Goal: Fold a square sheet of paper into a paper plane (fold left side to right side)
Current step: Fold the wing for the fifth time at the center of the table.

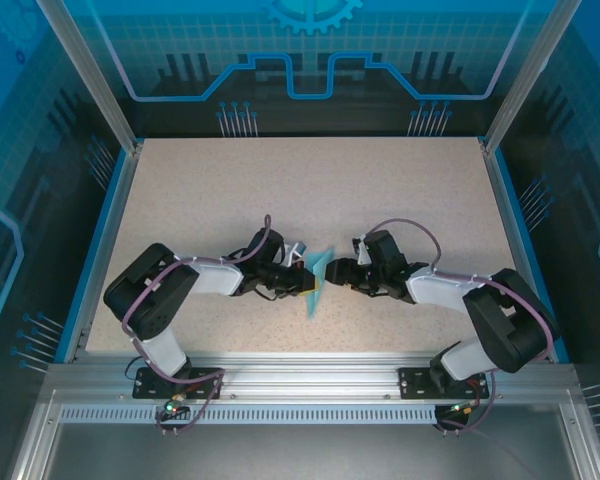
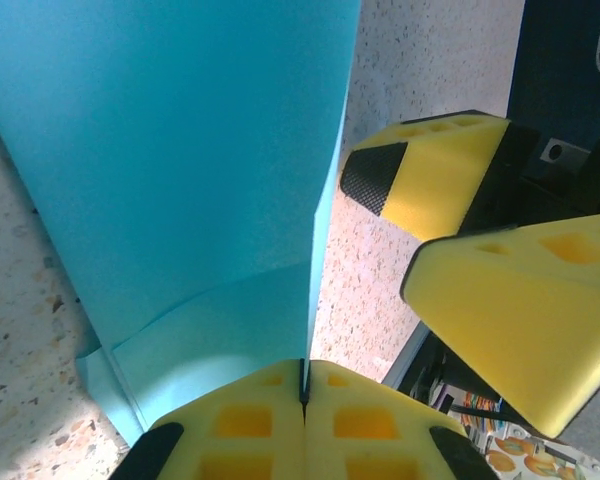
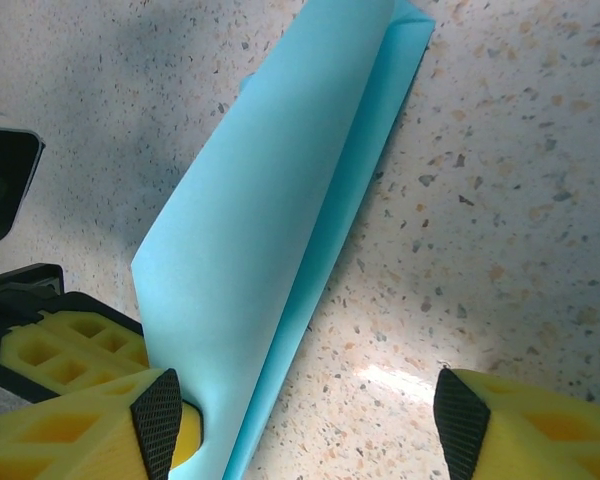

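We see our left gripper (image 2: 302, 395) shut tight, its two yellow fingers (image 2: 240, 425) pressed together and pinching one edge of the sheet of paper (image 2: 180, 150). The light blue paper goes up and away from those fingers, with a soft bend low down. Our right gripper (image 3: 310, 425) is wide open, and its two black pads (image 3: 158, 420) are far apart. One pad is just beside the paper, but we cannot tell if it touches. The other pad is over the bare table (image 1: 230, 200). From the right wrist we see the paper folded over into two layers, one on top of the other, with a pointy corner at the far end. From above, the paper stands up on its edge between the two grippers. The left gripper is just left of it and the right gripper is just right of it. All of this is in the middle of the speckled table, closer to the near side than the far side.
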